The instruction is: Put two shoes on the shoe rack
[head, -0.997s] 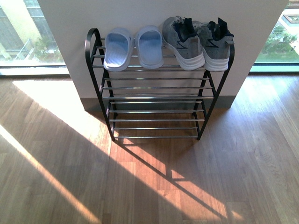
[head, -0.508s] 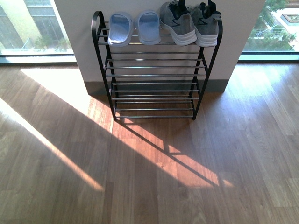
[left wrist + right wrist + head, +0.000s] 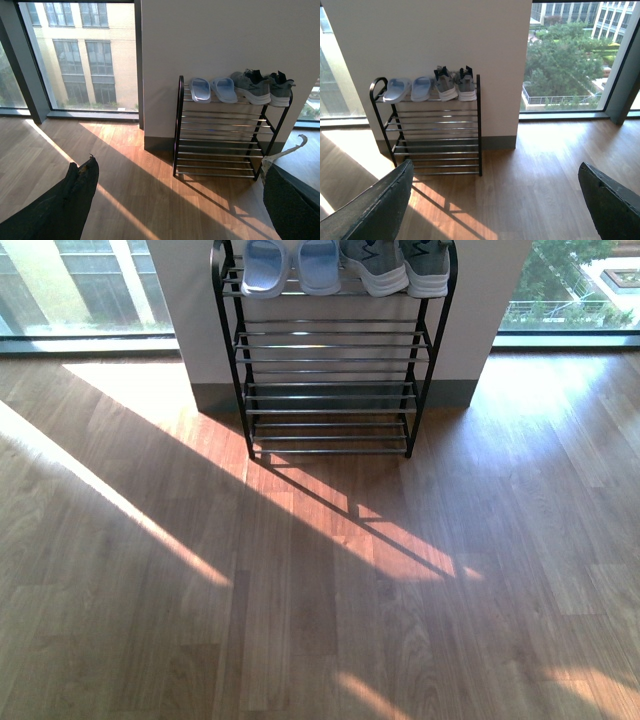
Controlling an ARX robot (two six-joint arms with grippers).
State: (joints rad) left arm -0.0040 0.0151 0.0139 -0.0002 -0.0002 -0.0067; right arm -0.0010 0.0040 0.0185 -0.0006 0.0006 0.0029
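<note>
Grey sneakers [image 3: 262, 87] and blue slides [image 3: 212, 90] sat on the shoe rack's [image 3: 220, 135] top tier, well ahead of both end effectors, whose fingers [image 3: 70, 200] stood wide apart, holding nothing.

Neither arm shows in the front view, while each wrist view shows its own tool, the left tool [image 3: 175, 200] and the right tool [image 3: 495, 200], with dark fingers spread wide apart, holding nothing.
</note>
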